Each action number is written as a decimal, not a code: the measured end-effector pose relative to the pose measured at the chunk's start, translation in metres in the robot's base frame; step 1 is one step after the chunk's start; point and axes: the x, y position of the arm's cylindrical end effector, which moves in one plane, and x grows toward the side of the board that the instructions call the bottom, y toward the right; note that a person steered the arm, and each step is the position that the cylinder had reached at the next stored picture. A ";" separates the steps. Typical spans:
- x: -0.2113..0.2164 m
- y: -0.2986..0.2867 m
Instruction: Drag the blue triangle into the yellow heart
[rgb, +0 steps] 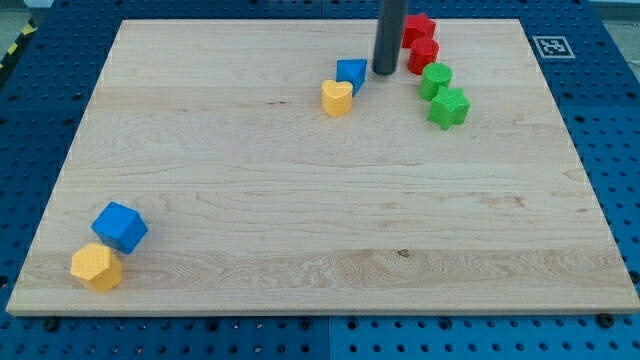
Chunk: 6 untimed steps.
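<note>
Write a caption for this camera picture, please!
My tip stands just right of the blue triangle, which touches the yellow heart.

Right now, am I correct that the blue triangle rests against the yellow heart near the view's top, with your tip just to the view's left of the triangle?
Not quite: the camera view shows my tip just to the view's right of the blue triangle, not its left. The rest holds: the triangle rests against the yellow heart near the view's top.

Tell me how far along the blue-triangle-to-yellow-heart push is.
Nearly done: the blue triangle already appears to touch the yellow heart, sitting at its upper right. My tip stands just right of the triangle, apart from it. Little seems left beyond confirming contact.
</note>
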 end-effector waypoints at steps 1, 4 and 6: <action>-0.011 -0.018; 0.062 -0.015; 0.063 -0.029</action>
